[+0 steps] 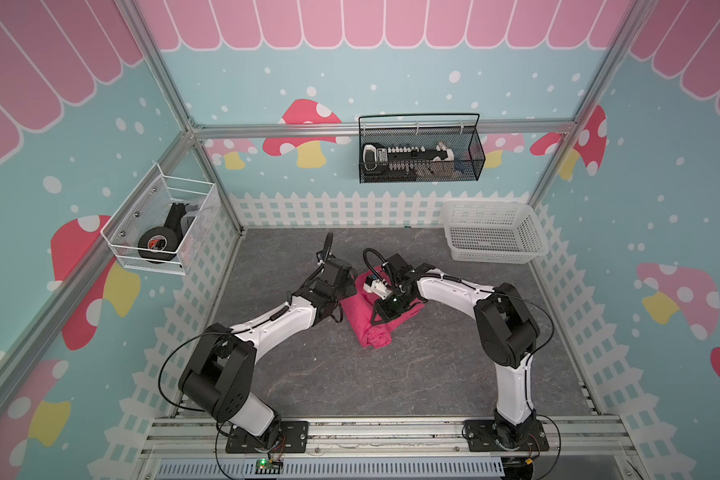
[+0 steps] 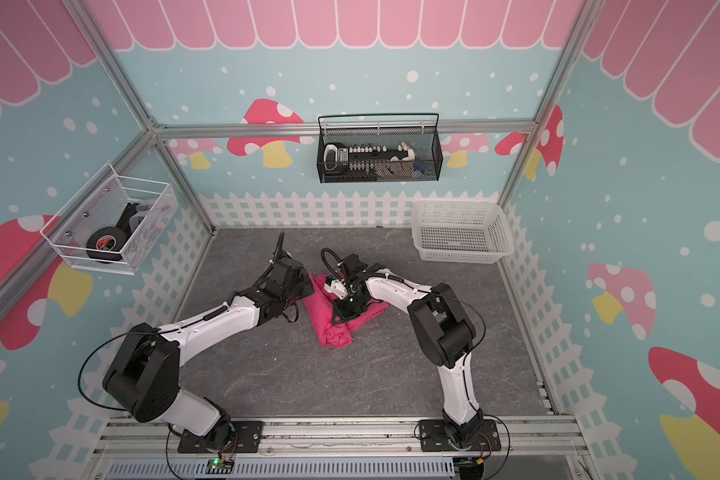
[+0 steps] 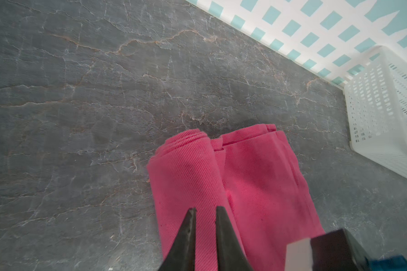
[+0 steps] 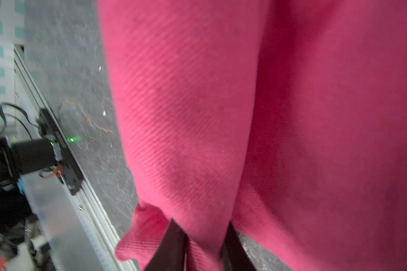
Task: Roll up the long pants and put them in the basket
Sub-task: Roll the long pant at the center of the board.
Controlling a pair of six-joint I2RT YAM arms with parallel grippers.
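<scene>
The long pants [image 1: 368, 328] lie near the middle of the dark table as a hot-pink, partly rolled bundle, seen in both top views [image 2: 335, 332]. My left gripper [image 3: 206, 208] hovers over the rolled end of the pants [image 3: 256, 183]. Its jaws are nearly together, with pink cloth visible below through the narrow gap. My right gripper [image 4: 202, 225] reaches in from the other side, and a fold of the pants [image 4: 197, 117] runs between its two dark fingers. In a top view, the right gripper [image 1: 377, 320] sits on top of the bundle, and the left wrist hides the left fingertips.
A white plastic basket [image 1: 495, 237] stands at the back right corner of the table [image 1: 308, 374], also seen in the left wrist view [image 3: 385, 112]. A black wire basket [image 1: 420, 149] and a white wire basket [image 1: 159, 224] hang on the walls. A metal rail [image 1: 371, 432] runs along the front edge.
</scene>
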